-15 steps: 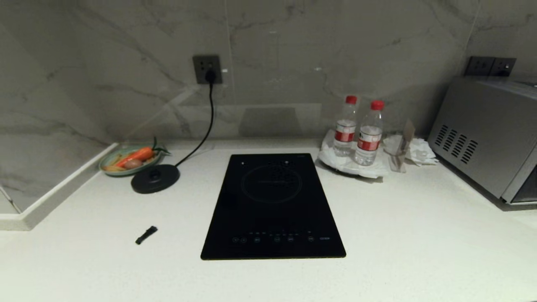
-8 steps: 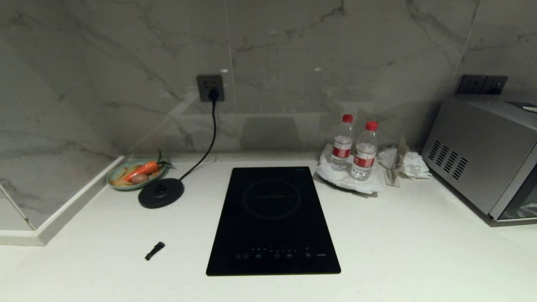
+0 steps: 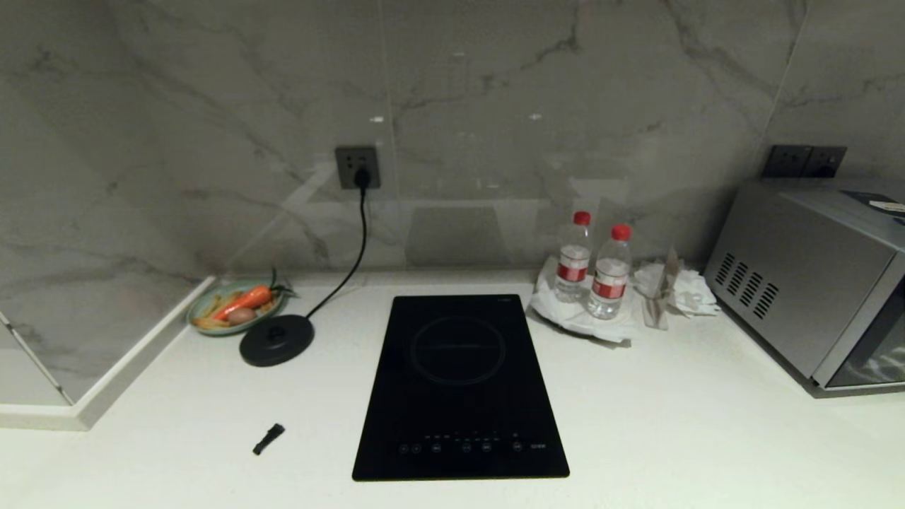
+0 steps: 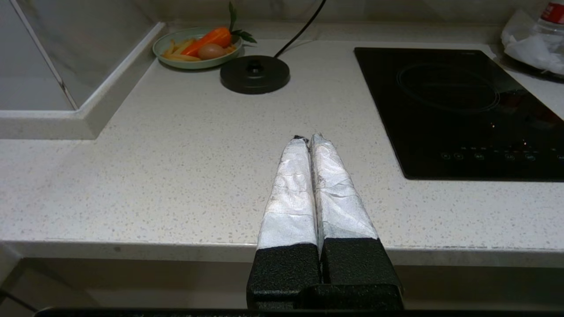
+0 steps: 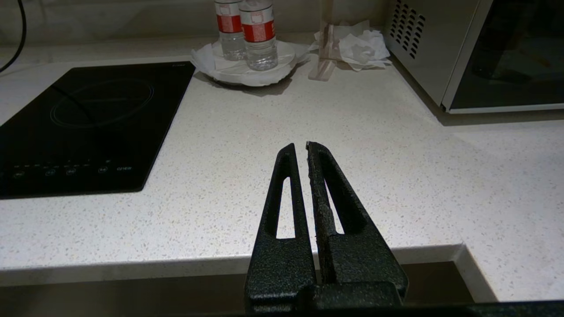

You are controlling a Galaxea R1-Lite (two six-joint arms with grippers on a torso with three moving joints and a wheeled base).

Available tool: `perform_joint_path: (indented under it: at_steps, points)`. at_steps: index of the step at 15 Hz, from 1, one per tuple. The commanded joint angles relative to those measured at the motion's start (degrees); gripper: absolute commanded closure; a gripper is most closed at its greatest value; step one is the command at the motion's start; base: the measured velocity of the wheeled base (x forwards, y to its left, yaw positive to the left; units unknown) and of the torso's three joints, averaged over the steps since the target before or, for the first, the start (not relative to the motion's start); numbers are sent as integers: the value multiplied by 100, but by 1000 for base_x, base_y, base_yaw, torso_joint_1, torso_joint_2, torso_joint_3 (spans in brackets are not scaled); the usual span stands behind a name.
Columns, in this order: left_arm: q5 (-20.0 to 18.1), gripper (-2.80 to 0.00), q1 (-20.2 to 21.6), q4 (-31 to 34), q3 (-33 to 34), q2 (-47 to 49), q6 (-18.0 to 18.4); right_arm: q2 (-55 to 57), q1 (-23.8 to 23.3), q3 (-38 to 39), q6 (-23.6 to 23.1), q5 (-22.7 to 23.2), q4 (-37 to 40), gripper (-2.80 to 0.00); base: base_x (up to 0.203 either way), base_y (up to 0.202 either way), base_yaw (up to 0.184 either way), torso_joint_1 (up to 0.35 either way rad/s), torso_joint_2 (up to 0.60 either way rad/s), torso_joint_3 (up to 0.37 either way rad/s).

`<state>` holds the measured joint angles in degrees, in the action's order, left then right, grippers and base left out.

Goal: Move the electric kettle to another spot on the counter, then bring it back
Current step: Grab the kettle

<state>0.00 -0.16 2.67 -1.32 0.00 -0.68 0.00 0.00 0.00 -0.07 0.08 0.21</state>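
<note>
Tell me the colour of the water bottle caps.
Red caps on both bottles; the head view shows them best.

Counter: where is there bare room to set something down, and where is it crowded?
Bare counter between the induction hob and the microwave, and in front of the kettle base, save a small black piece. Crowded at the back around the bottles and the vegetable plate.

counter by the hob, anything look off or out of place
Yes: the kettle base sits bare beside the plate of vegetables, plugged in, with no kettle in any view. A small black piece lies loose on the counter left of the hob. Nothing looks spilled.
</note>
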Motion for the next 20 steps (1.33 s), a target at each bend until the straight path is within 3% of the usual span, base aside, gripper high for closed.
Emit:
perform_joint_path:
  at_steps: [1, 11, 20]
  points:
    - [0, 0, -2, -3, 0, 9, -2, 9, 0, 0, -1, 1, -3, 0, 0, 0, 0, 145, -353, -203]
    - [0, 0, -2, 5, 0, 9, -2, 9, 0, 0, -1, 8, -3, 0, 0, 0, 0, 143, -334, -192]
    - [0, 0, 5, 0, 0, 9, -2, 9, 0, 0, -1, 1, -3, 0, 0, 0, 0, 66, -142, -81]
